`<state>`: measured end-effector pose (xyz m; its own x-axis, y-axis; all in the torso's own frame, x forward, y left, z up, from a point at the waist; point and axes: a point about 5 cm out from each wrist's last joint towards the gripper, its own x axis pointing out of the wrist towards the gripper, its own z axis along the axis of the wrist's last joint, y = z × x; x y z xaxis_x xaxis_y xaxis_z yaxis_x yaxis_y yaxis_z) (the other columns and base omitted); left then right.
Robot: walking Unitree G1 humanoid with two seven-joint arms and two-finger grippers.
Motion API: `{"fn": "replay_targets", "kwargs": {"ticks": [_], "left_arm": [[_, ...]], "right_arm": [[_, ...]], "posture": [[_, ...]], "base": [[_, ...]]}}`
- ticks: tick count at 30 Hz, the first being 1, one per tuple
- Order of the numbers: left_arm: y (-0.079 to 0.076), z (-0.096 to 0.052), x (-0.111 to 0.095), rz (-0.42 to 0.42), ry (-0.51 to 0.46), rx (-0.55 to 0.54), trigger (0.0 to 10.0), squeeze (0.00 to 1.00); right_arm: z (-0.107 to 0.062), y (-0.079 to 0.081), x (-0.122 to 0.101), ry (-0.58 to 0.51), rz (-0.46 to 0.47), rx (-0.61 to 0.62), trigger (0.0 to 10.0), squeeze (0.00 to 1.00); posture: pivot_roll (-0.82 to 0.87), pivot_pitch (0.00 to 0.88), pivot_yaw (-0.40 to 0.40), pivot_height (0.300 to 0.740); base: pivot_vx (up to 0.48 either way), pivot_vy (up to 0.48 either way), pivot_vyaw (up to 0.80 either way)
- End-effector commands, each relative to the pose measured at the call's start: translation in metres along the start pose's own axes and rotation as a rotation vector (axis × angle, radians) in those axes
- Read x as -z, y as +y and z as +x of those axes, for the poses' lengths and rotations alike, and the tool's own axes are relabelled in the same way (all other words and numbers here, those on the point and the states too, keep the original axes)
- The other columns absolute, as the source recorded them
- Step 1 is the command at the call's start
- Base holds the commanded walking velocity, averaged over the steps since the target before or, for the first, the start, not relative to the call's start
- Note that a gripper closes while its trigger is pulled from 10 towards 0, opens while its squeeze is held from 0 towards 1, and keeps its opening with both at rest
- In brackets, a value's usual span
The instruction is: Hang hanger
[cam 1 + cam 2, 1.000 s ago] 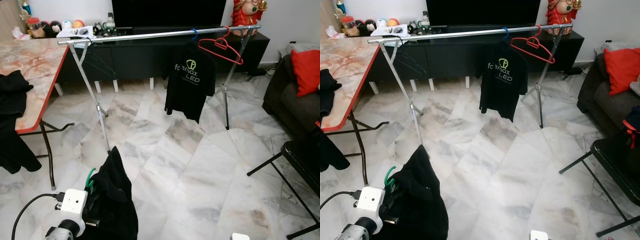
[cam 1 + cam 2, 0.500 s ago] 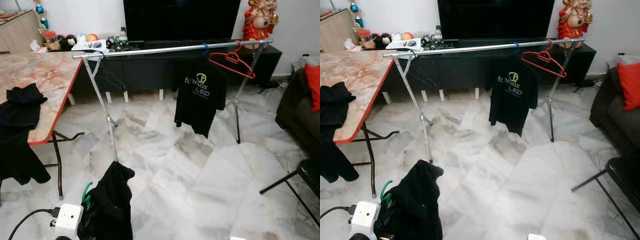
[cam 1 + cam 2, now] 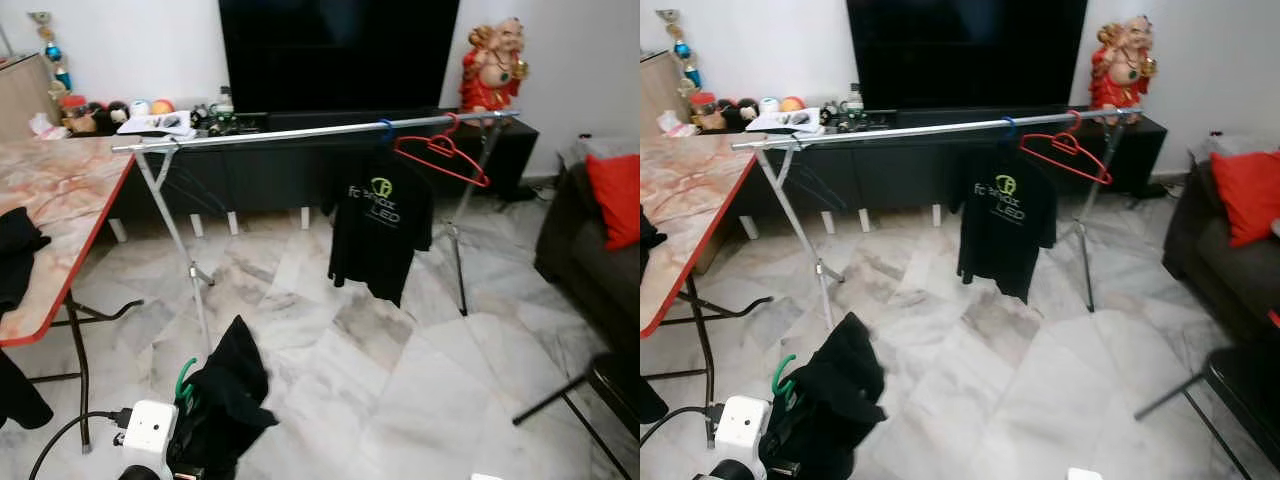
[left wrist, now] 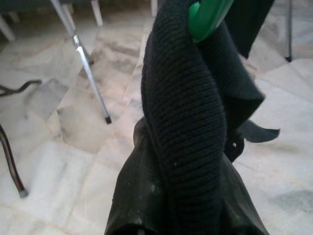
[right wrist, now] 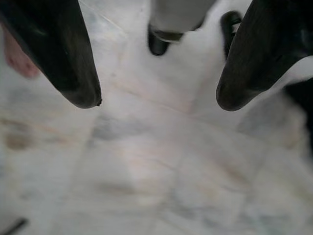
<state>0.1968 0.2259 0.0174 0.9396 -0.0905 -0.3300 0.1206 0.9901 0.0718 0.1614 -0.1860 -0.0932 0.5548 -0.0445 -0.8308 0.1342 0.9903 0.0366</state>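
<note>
Low in the lower left of the left eye view, a green hanger (image 3: 181, 378) carrying a black garment (image 3: 228, 400) sits just past the white left wrist camera block; in the left wrist view the green hook (image 4: 208, 17) pokes out of the dark knit cloth. The left gripper's fingers are hidden under the cloth, so whether they are closed on the hanger cannot be told, though the garment is clearly borne by that arm. The right gripper (image 5: 156, 98) hangs idle above pale marble floor (image 5: 146, 171), its two black fingers spread wide with nothing between them.

Across the upper middle of the frame runs a silver clothes rail (image 3: 300, 133) on crossed legs. Toward its right end hang a black printed T-shirt (image 3: 378, 228) and a bare red hanger (image 3: 440, 160). The step in hand looks like the approach: the rail is well apart from the robot. Next, the robot likely needs to walk closer, lift the left arm and hook the green hanger over the rail's free left stretch.

A marble-topped table (image 3: 50, 210) with a red edge borders the left; a dark sofa (image 3: 590, 250) borders the right. Open floor lies between.
</note>
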Motion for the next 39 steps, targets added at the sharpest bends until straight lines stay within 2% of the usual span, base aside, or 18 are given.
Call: {"fn": "replay_targets", "kwargs": {"ticks": [1, 17, 39], "left_arm": [[0.0011, 0.0023, -0.0073, 0.007, -0.026, -0.004, 10.0, 0.0], [-0.0007, 0.0031, -0.0076, -0.007, -0.02, -0.018, 10.0, 0.0], [-0.0048, 0.0026, -0.0044, -0.031, -0.006, -0.04, 10.0, 0.0]], "right_arm": [[-0.0006, -0.0061, -0.0003, 0.0, -0.01, 0.014, 10.0, 0.0], [0.0, -0.0062, -0.003, -0.002, -0.011, 0.016, 10.0, 0.0], [-0.0001, -0.0022, 0.0007, 0.015, -0.034, 0.001, 10.0, 0.0]], "posture": [[-0.02, 0.02, 0.015, 0.721], [-0.02, 0.072, 0.011, 0.721], [-0.02, 0.098, -0.001, 0.721]], "base": [[0.371, 0.0, 0.0], [0.38, 0.0, 0.0], [0.386, 0.0, 0.0]]}}
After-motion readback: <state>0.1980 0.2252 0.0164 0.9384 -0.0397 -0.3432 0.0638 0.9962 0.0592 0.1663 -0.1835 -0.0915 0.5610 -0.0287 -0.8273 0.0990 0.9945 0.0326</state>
